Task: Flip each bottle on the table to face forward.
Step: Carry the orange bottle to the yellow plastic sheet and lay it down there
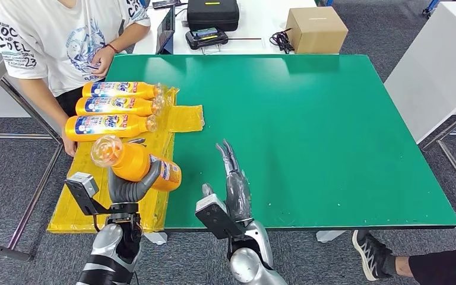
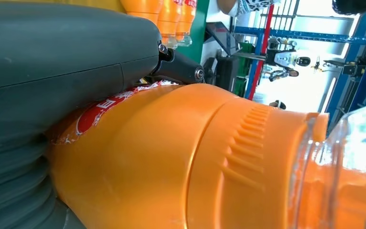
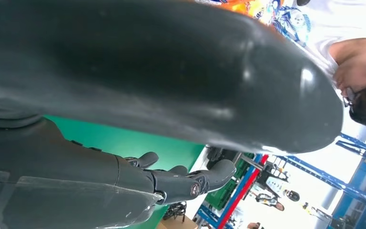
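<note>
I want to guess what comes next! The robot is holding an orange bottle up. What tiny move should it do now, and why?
Probably turn the left hand so the held orange bottle shows its label like the three bottles lying in a row, then lower it onto the yellow mat beside them. It is lifted, and its clear cap points toward the camera.

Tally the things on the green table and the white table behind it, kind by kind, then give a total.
Orange plastic bottles with clear caps: 4, three lying, one held in the left hand
Brown cardboard box: 1
Black case: 1
Laptop: 1
Black handheld device: 1
Black cable: 1
Total: at least 9
</note>
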Robot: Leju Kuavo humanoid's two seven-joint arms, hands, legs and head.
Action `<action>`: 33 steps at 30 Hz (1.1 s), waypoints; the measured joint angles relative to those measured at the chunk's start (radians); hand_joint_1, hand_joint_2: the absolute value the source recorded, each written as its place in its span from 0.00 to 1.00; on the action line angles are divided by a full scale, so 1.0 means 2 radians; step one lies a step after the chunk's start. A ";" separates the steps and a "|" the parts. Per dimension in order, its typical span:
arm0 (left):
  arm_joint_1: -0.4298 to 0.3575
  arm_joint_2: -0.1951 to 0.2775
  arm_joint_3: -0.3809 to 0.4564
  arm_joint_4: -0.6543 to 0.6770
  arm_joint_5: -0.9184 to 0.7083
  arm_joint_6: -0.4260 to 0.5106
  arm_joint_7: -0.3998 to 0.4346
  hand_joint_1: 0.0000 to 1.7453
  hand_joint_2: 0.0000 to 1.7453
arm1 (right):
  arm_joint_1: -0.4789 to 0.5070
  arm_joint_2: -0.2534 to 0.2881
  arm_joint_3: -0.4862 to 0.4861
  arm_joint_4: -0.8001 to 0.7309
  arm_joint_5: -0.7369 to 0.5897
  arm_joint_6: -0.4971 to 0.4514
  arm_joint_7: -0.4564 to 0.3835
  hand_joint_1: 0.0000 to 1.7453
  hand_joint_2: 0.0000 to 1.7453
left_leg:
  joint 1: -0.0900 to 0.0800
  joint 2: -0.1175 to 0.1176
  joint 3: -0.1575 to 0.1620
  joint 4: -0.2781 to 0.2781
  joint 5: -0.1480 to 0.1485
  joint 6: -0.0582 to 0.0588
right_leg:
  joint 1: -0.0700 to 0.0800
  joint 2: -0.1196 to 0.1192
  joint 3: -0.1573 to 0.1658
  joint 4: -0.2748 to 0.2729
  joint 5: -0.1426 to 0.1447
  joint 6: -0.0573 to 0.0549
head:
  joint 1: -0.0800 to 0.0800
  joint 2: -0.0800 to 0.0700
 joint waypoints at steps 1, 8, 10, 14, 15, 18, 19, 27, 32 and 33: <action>-0.001 0.000 0.001 0.001 -0.003 0.005 -0.001 1.00 1.00 | 0.001 0.000 -0.001 -0.002 0.000 -0.001 -0.004 0.00 0.00 | 0.000 0.000 0.000 0.000 0.000 0.000 | 0.000 0.000 0.000 0.000 0.000 0.000 | 0.000 0.000; -0.021 0.007 0.004 0.018 -0.190 0.158 -0.061 1.00 1.00 | 0.008 -0.002 0.000 -0.036 -0.031 -0.011 -0.044 0.00 0.00 | 0.000 0.000 0.000 0.000 0.000 0.000 | 0.000 0.000 0.000 0.000 0.000 0.000 | 0.000 0.000; -0.036 0.017 0.006 0.033 -0.277 0.214 -0.069 1.00 1.00 | 0.007 -0.003 0.002 -0.045 -0.044 -0.008 -0.051 0.00 0.00 | 0.000 0.000 0.000 0.000 0.000 0.000 | 0.000 0.000 0.000 0.000 0.000 0.000 | 0.000 0.000; -0.064 0.032 0.037 0.068 -0.425 0.249 -0.074 1.00 1.00 | 0.007 -0.003 0.006 -0.061 -0.055 0.000 -0.055 0.00 0.00 | 0.000 0.000 0.000 0.000 0.000 0.000 | 0.000 0.000 0.000 0.000 0.000 0.000 | 0.000 0.000; -0.068 0.033 0.053 0.073 -0.483 0.250 -0.077 1.00 1.00 | 0.006 -0.003 0.007 -0.064 -0.057 0.003 -0.055 0.00 0.00 | 0.000 0.000 0.000 0.000 0.000 0.000 | 0.000 0.000 0.000 0.000 0.000 0.000 | 0.000 0.000; -0.078 0.033 0.119 0.080 -0.659 0.251 -0.084 1.00 1.00 | 0.005 -0.003 0.012 -0.069 -0.066 0.013 -0.055 0.00 0.00 | 0.000 0.001 0.000 0.000 0.000 0.000 | 0.000 0.000 0.000 0.000 0.000 0.000 | 0.000 0.000; -0.081 0.033 0.141 0.083 -0.694 0.252 -0.084 1.00 1.00 | 0.004 -0.004 0.014 -0.069 -0.068 0.015 -0.055 0.00 0.00 | 0.000 0.001 0.000 0.000 0.000 0.000 | 0.000 0.000 0.000 0.000 0.000 0.000 | 0.000 0.000; -0.093 0.040 0.233 0.101 -0.783 0.253 -0.066 1.00 1.00 | 0.003 -0.006 0.020 -0.071 -0.073 0.019 -0.056 0.00 0.00 | 0.001 0.000 0.000 0.000 0.000 0.000 | 0.000 0.000 0.000 0.000 0.000 0.000 | 0.000 0.000; -0.094 0.043 0.242 0.108 -0.793 0.253 -0.049 1.00 1.00 | 0.003 -0.006 0.021 -0.071 -0.074 0.020 -0.056 0.00 0.00 | 0.000 0.000 0.000 0.000 0.000 0.000 | 0.000 0.000 0.000 0.000 0.000 0.000 | 0.000 0.000; -0.094 0.044 0.242 0.110 -0.792 0.253 -0.043 1.00 1.00 | 0.003 -0.006 0.021 -0.071 -0.075 0.020 -0.056 0.00 0.00 | 0.000 0.000 0.000 0.000 0.000 0.000 | 0.000 0.000 0.000 0.000 0.000 0.000 | 0.000 0.000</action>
